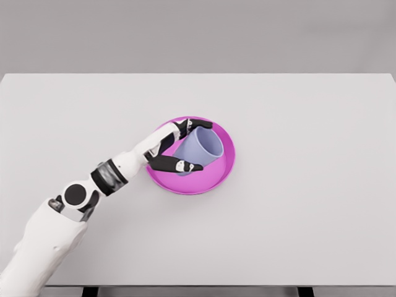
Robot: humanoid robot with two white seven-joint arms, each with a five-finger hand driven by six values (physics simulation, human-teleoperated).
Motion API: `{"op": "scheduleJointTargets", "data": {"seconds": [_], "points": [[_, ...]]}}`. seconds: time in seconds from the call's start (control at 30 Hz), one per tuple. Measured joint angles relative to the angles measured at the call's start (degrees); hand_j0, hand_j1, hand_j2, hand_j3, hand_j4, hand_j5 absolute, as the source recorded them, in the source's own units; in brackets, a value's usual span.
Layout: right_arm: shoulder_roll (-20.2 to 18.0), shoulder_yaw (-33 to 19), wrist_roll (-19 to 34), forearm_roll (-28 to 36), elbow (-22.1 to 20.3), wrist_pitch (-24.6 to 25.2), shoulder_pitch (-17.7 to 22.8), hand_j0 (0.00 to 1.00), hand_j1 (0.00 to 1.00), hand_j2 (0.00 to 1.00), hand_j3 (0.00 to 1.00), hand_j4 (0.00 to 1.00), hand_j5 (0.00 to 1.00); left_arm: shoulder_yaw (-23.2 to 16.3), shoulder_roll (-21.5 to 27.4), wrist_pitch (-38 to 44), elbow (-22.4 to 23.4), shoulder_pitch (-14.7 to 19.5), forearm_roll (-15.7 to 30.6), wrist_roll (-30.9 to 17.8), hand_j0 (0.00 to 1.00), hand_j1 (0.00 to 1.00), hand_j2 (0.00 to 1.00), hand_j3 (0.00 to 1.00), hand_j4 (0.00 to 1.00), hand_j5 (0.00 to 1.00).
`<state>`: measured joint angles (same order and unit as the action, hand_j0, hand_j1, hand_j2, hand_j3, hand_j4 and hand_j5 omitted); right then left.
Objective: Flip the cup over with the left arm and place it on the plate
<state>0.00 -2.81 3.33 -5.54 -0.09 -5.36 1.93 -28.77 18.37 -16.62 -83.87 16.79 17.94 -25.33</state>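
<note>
Cup [201, 148] sits tilted over the pink plate [226, 170], clasped by my left robot hand [176, 148]. I level it upright, lower gently, then release

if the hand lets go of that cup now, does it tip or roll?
Probably tips: the cup sits tilted over the plate, held by the left robot hand. Its round wall could then roll. It looks rigid.
</note>
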Motion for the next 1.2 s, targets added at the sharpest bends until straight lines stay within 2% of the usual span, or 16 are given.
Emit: {"op": "scheduleJointTargets", "data": {"seconds": [0.27,0.47,0.7,0.77,1.2], "points": [[0.00,0.00,0.00,0.00,0.00,0.00,0.00,1.00,1.00,1.00,1.00,1.00,1.00,0.01,-0.75,-0.01,1.31,0.79,0.05,0.01,0.75,0.75,0.75,0.75,0.75,0.75],[0.00,0.00,0.00,0.00,0.00,0.00,0.00,1.00,1.00,1.00,1.00,1.00,1.00,0.03,-2.45,-0.18,4.91,2.64,-0.22,0.00,0.75,0.75,0.75,0.75,0.75,0.75],[0.00,0.00,0.00,0.00,0.00,0.00,0.00,1.00,1.00,1.00,1.00,1.00,1.00,0.02,-4.45,-0.31,7.74,2.81,-0.50,0.00,0.76,0.76,0.76,0.76,0.76,0.76],[0.00,0.00,0.00,0.00,0.00,0.00,0.00,1.00,1.00,1.00,1.00,1.00,1.00,0.02,-4.82,-0.33,8.11,2.81,-0.52,0.00,0.80,0.80,0.80,0.80,0.80,0.80],[0.00,0.00,0.00,0.00,0.00,0.00,0.00,1.00,1.00,1.00,1.00,1.00,1.00,0.32,-5.98,-0.01,8.39,2.81,0.00,0.01,0.80,0.80,0.80,0.80,0.80,0.80]]}}
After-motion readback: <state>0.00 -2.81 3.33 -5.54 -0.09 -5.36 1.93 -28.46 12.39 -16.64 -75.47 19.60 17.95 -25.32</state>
